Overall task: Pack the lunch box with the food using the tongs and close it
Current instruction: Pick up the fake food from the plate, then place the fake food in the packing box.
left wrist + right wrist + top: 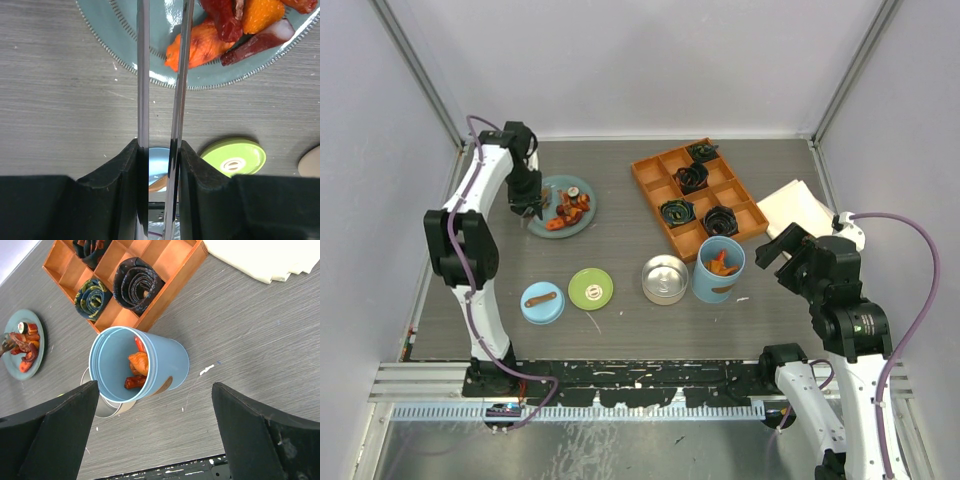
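— What is the left gripper (pixel 159 150) doing?

— Its two black fingers (pixel 117 170) are clamped on slim grey metal tongs (pixel 143 75), squeezing the two long arms to a narrow gap. The arms reach over the rim of a flat teal plate (pixel 110 30) near the desk's far left corner, just beside an orange chunk of the food (pixel 200 45). Their tips run out of the wrist view.

— And the lunch box?

— It stands in a row toward the near edge. From the left there are a round blue lid (pixel 542 302), a round green lid (pixel 590 288), a shallow round steel tin (pixel 664 278) lying open, and just beside it a taller light-blue cylinder (pixel 172 365). The cylinder is also open, with orange and red chunks (pixel 139 362) inside.

— The right gripper (pixel 155 385)?

— It is spread wide and holds nothing, hovering toward the right edge with the cylinder in its view. Beyond the cylinder sit an orange compartment tray (pixel 170 255) of black coils (pixel 137 284) and, at the right edge, a folded white cloth (pixel 270 257).
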Robot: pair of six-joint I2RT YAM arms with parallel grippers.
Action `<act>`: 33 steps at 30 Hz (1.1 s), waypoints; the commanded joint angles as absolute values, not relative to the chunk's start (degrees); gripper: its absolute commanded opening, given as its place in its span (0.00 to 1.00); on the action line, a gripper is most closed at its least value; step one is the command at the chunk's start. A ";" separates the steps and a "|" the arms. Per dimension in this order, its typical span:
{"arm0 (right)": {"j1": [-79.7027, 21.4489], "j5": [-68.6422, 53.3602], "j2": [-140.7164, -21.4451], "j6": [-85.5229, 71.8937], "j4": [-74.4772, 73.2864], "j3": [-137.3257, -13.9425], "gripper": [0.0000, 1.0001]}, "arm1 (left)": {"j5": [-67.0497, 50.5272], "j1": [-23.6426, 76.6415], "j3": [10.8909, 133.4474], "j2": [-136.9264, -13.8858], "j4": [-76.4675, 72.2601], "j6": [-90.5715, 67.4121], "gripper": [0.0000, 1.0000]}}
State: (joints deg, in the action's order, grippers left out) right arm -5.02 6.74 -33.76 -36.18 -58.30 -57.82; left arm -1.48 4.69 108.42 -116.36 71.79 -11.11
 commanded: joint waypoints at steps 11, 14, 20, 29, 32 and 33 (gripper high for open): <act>-4.82 6.53 -33.20 -36.57 -55.95 -58.76 1.00 | -6.01 4.53 106.85 -99.73 72.60 -13.42 0.23; -4.83 6.42 -33.13 -36.65 -55.64 -58.49 1.00 | -7.55 6.57 106.66 -97.11 72.45 -14.06 0.24; -4.83 6.13 -33.05 -36.92 -55.48 -58.37 1.00 | -7.91 16.29 109.02 -94.54 73.75 -16.27 0.24; -4.83 6.73 -32.18 -37.05 -56.07 -58.52 1.00 | -10.07 33.35 113.60 -94.96 72.90 -20.43 0.24; -4.86 6.84 -32.17 -37.00 -56.24 -58.67 1.00 | -11.14 38.69 115.64 -95.83 72.18 -21.48 0.25; -4.84 6.85 -32.14 -37.00 -56.33 -58.77 1.00 | -11.76 40.71 116.31 -96.15 71.71 -21.72 0.25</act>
State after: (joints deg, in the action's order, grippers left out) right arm -5.02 6.35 -32.60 -36.40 -58.33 -57.82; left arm -8.88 35.33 111.68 -97.06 74.02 -19.49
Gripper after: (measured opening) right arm 0.997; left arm 0.312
